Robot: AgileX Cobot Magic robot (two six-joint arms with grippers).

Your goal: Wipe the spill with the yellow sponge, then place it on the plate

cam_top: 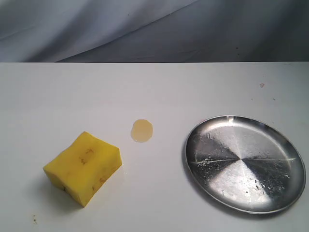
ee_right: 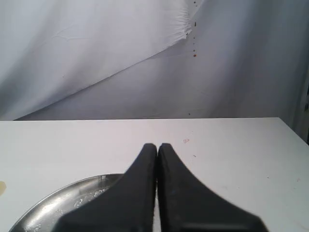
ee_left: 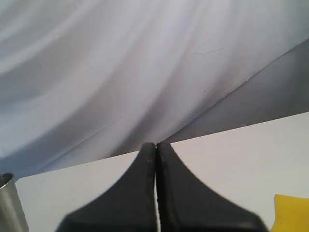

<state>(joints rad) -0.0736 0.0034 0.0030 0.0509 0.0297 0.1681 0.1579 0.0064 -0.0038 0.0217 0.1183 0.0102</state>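
On the white table the yellow sponge (cam_top: 83, 167) lies at the front left, a thick stained foam block. The spill (cam_top: 142, 130), a small pale amber puddle, sits just right of it and apart from it. The silver plate (cam_top: 245, 163) rests at the right with nothing on it. Neither gripper shows in the exterior view. My left gripper (ee_left: 156, 145) is shut on nothing, with a corner of the yellow sponge (ee_left: 291, 213) beside it. The black fingers of my right gripper (ee_right: 157, 146) are pressed together, empty, held high in front of the plate (ee_right: 63, 204).
A grey-white cloth backdrop (cam_top: 154, 29) hangs behind the table's far edge. A metal cylinder (ee_left: 9, 203) stands at the edge of the left wrist view. A small mark (cam_top: 261, 85) sits on the table at the far right.
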